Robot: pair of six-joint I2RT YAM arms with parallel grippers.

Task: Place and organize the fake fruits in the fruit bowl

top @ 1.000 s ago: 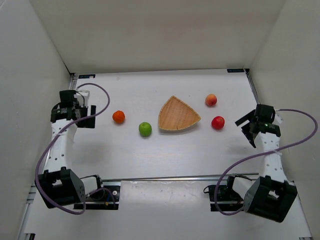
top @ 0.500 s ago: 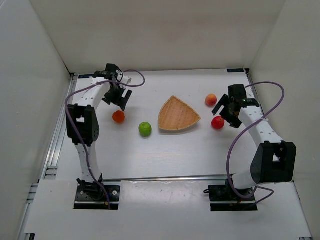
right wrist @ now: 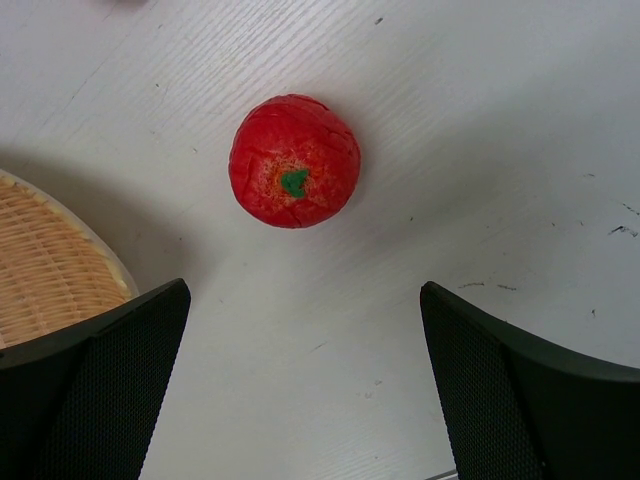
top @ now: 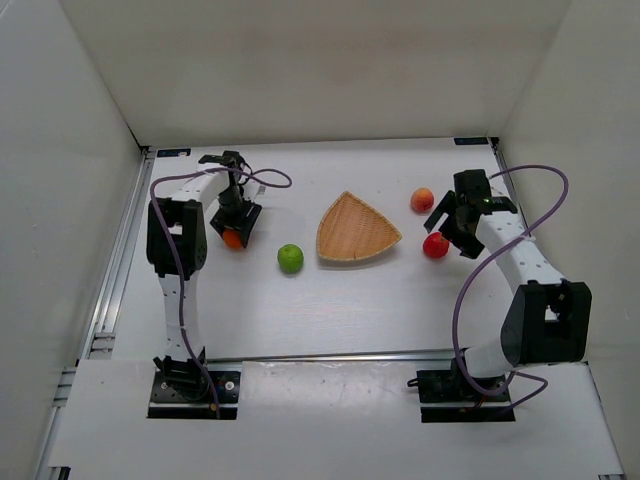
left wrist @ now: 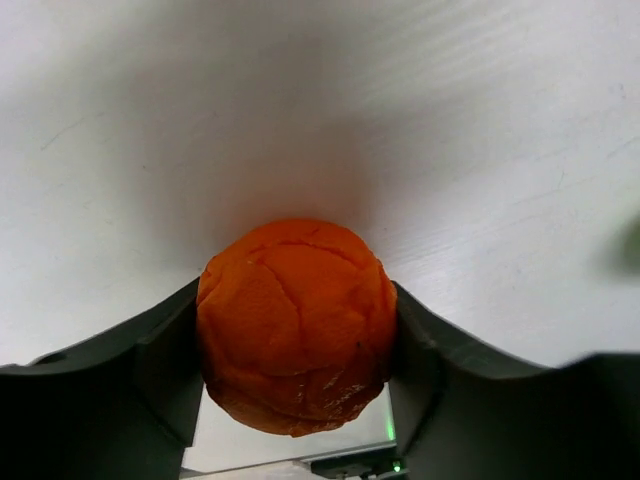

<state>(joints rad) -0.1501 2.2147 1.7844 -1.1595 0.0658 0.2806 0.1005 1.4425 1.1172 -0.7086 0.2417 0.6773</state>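
In the left wrist view my left gripper (left wrist: 295, 345) is shut on the orange (left wrist: 295, 325), with both fingers pressed against its sides just above the table. From above, the gripper (top: 237, 228) covers most of the orange (top: 232, 240). My right gripper (top: 450, 228) hangs open over the red apple (top: 435, 245). In the right wrist view the red apple (right wrist: 294, 162) lies ahead of the open gripper (right wrist: 305, 292), untouched. The wicker fruit bowl (top: 357, 230) holds nothing. The green apple (top: 290, 258) lies to its left and the peach-coloured fruit (top: 422, 200) to its right.
White walls close in the table on the left, back and right. The bowl's rim (right wrist: 40, 260) shows at the left of the right wrist view, close to the red apple. Both arm bases sit on the near rail (top: 330, 355).
Both arms swung in from the table's sides. The left gripper then dropped onto the orange and closed on it. The right gripper has stayed open above the red apple for the last half second.
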